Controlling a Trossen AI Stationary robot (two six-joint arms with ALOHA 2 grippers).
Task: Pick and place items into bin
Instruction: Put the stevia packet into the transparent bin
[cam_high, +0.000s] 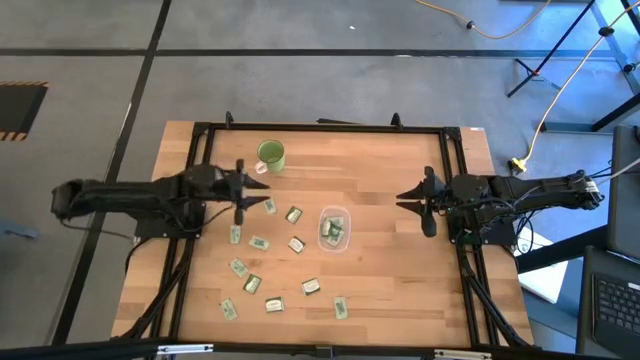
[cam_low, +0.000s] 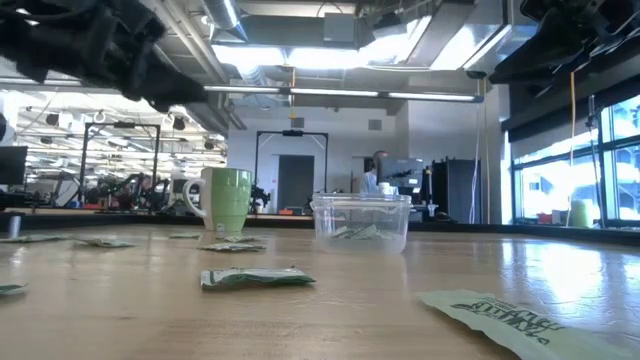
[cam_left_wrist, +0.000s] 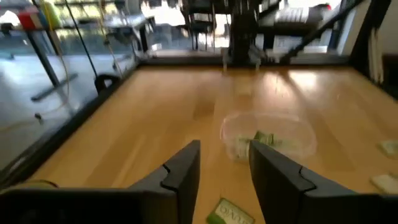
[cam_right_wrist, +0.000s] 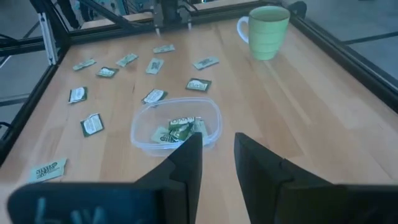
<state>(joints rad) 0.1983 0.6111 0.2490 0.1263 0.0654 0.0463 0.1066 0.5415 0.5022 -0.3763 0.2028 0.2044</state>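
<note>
High view: small clear plastic rounded tub (cam_high: 334, 229) mid-desk holds few flat green-white packets (cam_high: 333, 232); about a dozen packets scattered toward desk's left and front edges. Left hand (cam_high: 241, 195), right hand (cam_high: 424, 202): both spread, empty. Most remains.

Bare counter (cam_high: 400, 270) lies right of the tub (cam_high: 334, 229); scattered packets (cam_high: 259, 243) and a mug (cam_high: 271, 154) crowd its left.

The table (cam_high: 400, 240) is pale honey wood with plank lines, edged by a black frame (cam_high: 320, 127). The mug (cam_right_wrist: 268, 31) at upper right of the right wrist frame is light green. The packets (cam_right_wrist: 93, 123) are green and whitish. The bin (cam_right_wrist: 140, 132) is clear. Both arms are black.
</note>
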